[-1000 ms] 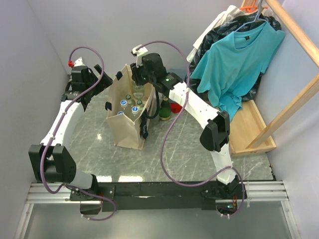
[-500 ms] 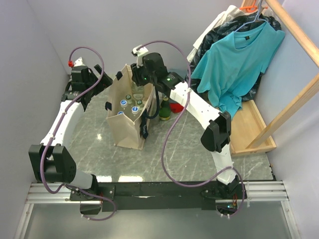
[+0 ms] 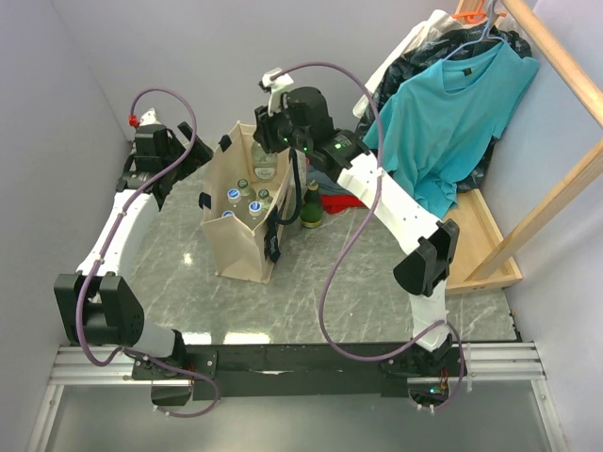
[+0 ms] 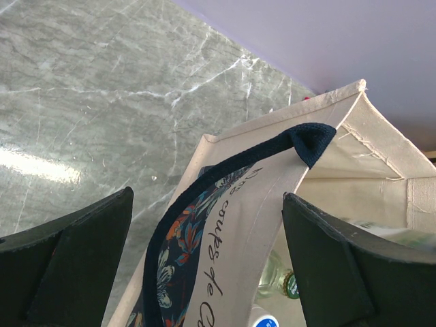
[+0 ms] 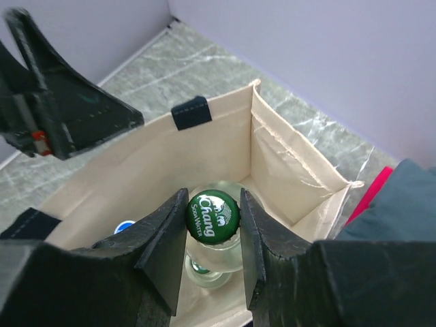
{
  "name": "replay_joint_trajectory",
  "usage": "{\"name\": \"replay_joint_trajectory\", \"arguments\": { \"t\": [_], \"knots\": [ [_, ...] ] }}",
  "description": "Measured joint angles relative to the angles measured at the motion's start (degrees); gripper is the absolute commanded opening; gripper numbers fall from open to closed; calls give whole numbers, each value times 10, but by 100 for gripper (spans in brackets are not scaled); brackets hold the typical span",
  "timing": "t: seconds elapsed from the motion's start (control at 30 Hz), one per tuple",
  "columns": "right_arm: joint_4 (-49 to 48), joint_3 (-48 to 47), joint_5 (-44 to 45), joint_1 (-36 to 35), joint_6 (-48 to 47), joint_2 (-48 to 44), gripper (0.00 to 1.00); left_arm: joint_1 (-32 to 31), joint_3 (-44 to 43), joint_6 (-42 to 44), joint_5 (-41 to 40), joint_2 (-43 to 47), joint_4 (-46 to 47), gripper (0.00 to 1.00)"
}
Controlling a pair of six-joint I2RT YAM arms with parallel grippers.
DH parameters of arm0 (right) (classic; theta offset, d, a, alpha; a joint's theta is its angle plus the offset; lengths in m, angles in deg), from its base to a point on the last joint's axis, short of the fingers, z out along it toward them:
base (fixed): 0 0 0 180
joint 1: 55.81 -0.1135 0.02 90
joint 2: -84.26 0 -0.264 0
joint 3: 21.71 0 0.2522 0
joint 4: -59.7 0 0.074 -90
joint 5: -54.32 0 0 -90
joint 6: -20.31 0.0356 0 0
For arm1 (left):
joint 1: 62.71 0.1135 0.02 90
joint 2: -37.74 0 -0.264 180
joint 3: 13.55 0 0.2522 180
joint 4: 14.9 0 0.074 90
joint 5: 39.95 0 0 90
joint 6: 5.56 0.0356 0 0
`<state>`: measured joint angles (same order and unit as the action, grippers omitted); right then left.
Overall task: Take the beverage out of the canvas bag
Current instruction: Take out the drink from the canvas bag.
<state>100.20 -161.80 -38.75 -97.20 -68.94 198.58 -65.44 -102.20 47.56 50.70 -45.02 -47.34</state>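
Note:
The beige canvas bag [image 3: 243, 243] stands upright on the marble table, its black handle [image 4: 204, 177] showing in the left wrist view. My right gripper [image 5: 212, 219] is shut on the green "Chang" cap of a clear glass beverage bottle [image 5: 213, 235], held above the bag's open mouth [image 5: 286, 170]. From above, that bottle [image 3: 267, 169] hangs under my right gripper [image 3: 268, 149] at the bag's far end. My left gripper [image 4: 208, 266] is open, its fingers [image 4: 75, 266] standing off the bag's left side without touching.
Several more capped bottles [image 3: 241, 198] sit inside the bag. A dark green bottle [image 3: 310, 209] and a red item [image 3: 332, 202] stand on the table right of the bag. A teal shirt [image 3: 452, 113] hangs on a wooden rack [image 3: 480, 247] at the right.
My right arm has risen and drawn back to the right, lifting the green-capped bottle higher in the bag's mouth. The left arm has stayed where it was.

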Motion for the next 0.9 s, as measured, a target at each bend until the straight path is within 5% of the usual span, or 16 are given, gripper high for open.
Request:
{"name": "replay_joint_trajectory", "arguments": {
  "t": [0.9],
  "knots": [
    [-1, -2, 0, 0, -22, -11, 0, 0, 0, 0, 0, 0, 0, 96]
  ]
}}
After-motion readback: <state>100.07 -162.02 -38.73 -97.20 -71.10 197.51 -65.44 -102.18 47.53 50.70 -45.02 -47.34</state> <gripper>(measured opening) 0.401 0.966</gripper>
